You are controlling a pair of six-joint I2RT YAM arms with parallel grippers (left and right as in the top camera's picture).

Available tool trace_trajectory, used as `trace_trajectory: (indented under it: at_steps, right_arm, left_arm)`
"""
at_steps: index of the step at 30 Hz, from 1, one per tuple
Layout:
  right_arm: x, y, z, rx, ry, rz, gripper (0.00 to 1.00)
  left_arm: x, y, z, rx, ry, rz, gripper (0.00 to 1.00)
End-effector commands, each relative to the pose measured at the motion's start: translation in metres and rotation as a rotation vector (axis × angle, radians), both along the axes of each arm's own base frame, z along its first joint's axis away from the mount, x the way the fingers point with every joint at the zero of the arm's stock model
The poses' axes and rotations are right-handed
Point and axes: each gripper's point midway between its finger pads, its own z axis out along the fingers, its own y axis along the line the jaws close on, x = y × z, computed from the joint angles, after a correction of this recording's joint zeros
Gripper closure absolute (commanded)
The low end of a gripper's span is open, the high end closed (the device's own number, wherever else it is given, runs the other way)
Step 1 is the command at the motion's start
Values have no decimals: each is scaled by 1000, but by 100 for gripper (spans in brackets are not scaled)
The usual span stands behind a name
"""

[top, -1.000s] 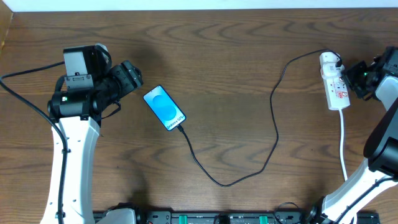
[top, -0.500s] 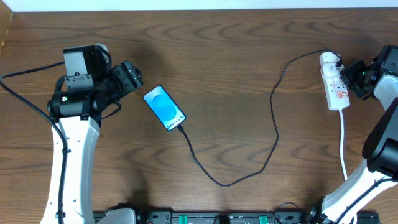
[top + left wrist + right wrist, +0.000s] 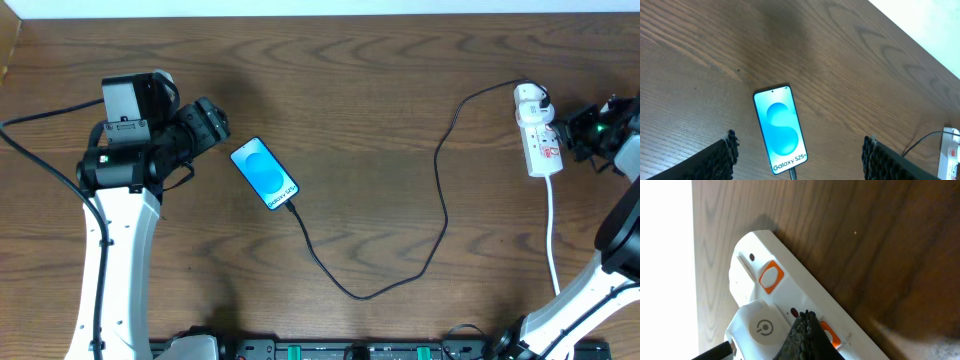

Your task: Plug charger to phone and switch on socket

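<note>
Phone (image 3: 264,174) lay flat on the wooden table (image 3: 380,80), left of centre, screen lit blue. The charger (image 3: 443,190) cable met the phone's lower end, looped toward the near edge, then climbed to the far end of the socket (image 3: 538,130) at the right side. We saw the left gripper (image 3: 212,122) high above the table, fingers spread wide, holding nothing. Right gripper (image 3: 804,330) had its fingers pressed together, tips over the socket between two orange-red switches. We could not tell whether they touched it.

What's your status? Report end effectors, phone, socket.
Left end effector open, clear of phone. Right end effector shut, tip over socket by orange switch. Charger seated in phone. No obstruction seen.
</note>
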Motion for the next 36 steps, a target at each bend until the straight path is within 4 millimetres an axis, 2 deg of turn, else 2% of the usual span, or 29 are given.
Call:
trace_trajectory:
  at_steps: [1, 9, 13, 32, 36]
  right_arm:
    - [5, 88, 34, 308, -136, 273, 99]
    - [4, 90, 33, 314, -126, 274, 99]
    - [0, 99, 29, 316, -99, 292, 99]
    - [-19, 174, -17, 154, 152, 397, 99]
    - [-21, 189, -18, 148, 167, 426, 99]
  left_arm:
    - [1, 4, 4, 14, -15, 7, 20]
    - [2, 4, 4, 14, -19, 7, 19]
    - [2, 4, 4, 14, -19, 7, 19]
    - [2, 4, 4, 14, -18, 7, 19]
    - [2, 4, 4, 14, -19, 7, 20]
